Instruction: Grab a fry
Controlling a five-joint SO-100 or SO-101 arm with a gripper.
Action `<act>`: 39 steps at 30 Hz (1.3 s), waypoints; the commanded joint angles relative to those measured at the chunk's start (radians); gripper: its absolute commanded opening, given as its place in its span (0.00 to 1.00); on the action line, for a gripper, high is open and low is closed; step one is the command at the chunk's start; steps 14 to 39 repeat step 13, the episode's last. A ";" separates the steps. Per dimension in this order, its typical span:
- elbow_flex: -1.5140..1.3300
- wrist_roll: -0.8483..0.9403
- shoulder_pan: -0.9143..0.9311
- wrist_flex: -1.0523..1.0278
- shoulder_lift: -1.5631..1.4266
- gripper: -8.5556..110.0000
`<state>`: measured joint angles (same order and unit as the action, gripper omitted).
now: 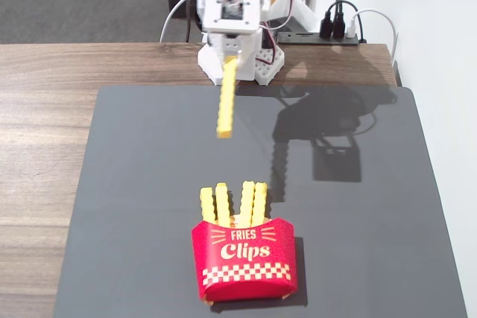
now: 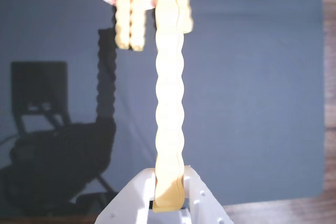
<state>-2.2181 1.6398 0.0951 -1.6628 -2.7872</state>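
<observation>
My white gripper [image 1: 231, 61] is shut on one end of a yellow crinkle-cut fry [image 1: 226, 102] and holds it in the air above the far part of the dark mat, the fry pointing toward the carton. In the wrist view the fry [image 2: 169, 103] runs up from between my two white fingers [image 2: 168, 192]. The red "Fries Clips" carton [image 1: 244, 260] lies near the front of the mat with several more yellow fries [image 1: 233, 205] in it. In the wrist view those fries [image 2: 130, 19] show at the top edge.
A dark grey mat [image 1: 358, 221] covers most of the wooden table [image 1: 45, 124]. The arm's white base [image 1: 238, 65] stands at the mat's far edge. Cables and a power strip [image 1: 335, 31] lie behind at the far right. The arm's shadow falls on the mat's right side.
</observation>
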 commanded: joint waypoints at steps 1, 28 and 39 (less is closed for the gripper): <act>0.052 0.014 0.005 0.011 0.006 0.08; 0.058 0.009 -0.008 0.023 0.034 0.08; 0.058 0.009 -0.008 0.023 0.034 0.08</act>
